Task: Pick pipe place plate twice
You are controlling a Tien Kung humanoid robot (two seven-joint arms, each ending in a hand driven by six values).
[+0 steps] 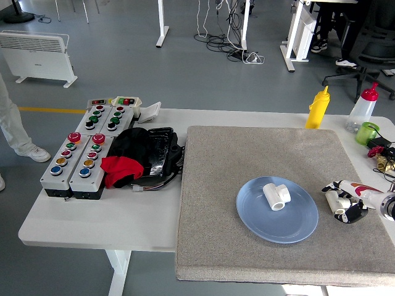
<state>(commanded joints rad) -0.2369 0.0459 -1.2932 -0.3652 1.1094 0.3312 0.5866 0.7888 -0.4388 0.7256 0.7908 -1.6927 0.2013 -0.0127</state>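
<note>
While the right hand (pixel 349 201) is curling its fingers around a short white plastic pipe piece (pixel 333 201), another white pipe fitting (pixel 276 196) is lying, long axis diagonal, in the round blue plate (pixel 250 213).

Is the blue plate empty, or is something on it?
Not empty. The blue plate has one white pipe fitting lying on it. A second white pipe piece is off the plate, at the right hand.
</note>
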